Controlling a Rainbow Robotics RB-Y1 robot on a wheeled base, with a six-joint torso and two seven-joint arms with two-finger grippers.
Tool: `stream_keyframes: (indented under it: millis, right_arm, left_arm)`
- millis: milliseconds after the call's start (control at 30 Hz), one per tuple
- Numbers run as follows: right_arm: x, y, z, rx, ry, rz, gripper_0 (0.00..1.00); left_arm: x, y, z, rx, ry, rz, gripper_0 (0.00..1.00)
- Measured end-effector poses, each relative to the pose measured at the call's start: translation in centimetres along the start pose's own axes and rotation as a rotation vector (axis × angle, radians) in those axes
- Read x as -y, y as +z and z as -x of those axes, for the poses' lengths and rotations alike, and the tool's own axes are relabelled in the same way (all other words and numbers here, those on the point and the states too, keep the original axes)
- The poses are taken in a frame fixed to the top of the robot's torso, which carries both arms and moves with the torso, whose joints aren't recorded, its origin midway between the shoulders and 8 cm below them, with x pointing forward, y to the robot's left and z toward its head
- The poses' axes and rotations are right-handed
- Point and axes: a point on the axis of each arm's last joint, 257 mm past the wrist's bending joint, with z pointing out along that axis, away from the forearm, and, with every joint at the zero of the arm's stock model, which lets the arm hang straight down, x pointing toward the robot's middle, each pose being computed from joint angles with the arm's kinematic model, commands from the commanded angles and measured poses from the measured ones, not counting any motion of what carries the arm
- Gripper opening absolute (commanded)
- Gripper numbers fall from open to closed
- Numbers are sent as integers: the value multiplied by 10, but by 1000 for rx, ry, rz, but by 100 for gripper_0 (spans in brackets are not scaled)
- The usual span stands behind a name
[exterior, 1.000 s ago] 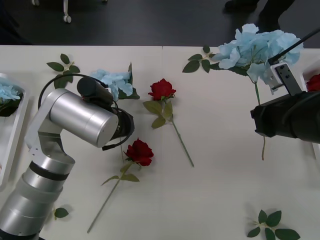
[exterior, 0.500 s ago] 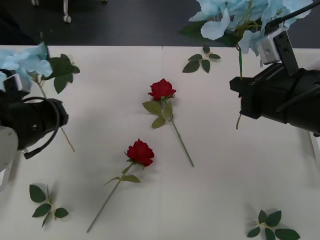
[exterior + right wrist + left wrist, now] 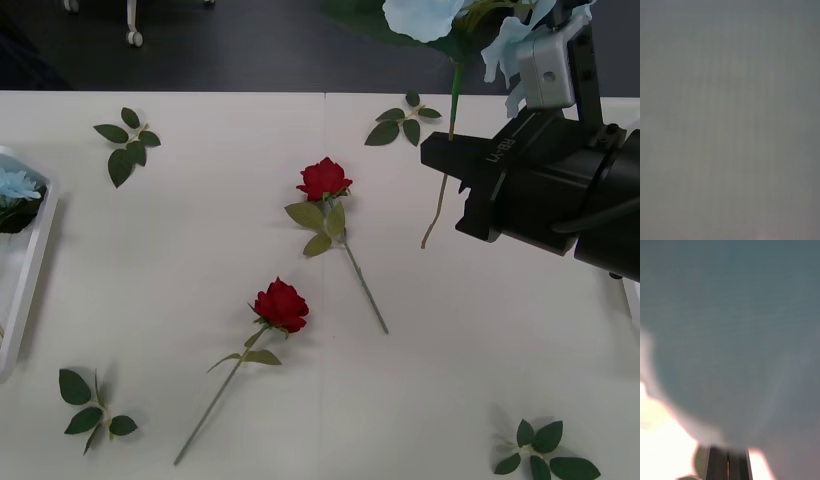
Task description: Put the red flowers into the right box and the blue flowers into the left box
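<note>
**Front view**
- Reaching in from the right side, above the white table: right arm, black-bodied, with a white wrist block on top.
- Hanging in the air at the top edge, just beside that block: raised blue flower, with pale petals and a dark leaf. Trailing its thin stem down through the right gripper's fingers, clear of the table.
- Showing at the end of the arm: right gripper, closed on the raised blue flower's stem.
- Lying on the table near the centre: upper red rose, with the bloom toward the far side and the stem running toward the near right.
- Lying below it and well apart: lower red rose, with the stem running toward the near left.
- Sitting at the left edge: left box, a white tray with a raised rim.
- Resting inside that tray at its far end: boxed blue flower, over a dark leaf.
- Lying loose on the table: four leaf sprigs, at far left, near left, far centre-right and near right.

**Right wrist view**
- Giving a flat grey blur, with nothing distinguishable.

**Left wrist view**
- Showing the left gripper with both dark fingers pressed together.
- Facing a blurred pale blue-grey mass close to the lens, too soft to identify.
</note>
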Motion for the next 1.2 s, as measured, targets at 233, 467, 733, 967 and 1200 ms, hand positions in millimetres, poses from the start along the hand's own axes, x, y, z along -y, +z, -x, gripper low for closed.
stream_keyframes:
  millis: [233,467,733,967,1200]
  right_arm:
    - [-18,1,11,19,-32,68,0]
    - [-61,18,30,104,-78,173,0]
    - [-112,60,23,154,-157,308,0]
    - [-97,107,24,145,-174,283,0]
    - [-96,148,42,164,-205,271,0]
  left_arm:
    - [-50,27,31,-26,18,133,0]
    - [-59,63,49,-24,138,68,0]
    - [-72,87,57,-43,171,60,87]
    - [-58,86,56,-44,200,14,100]
    - [-10,63,28,-132,234,-126,100]
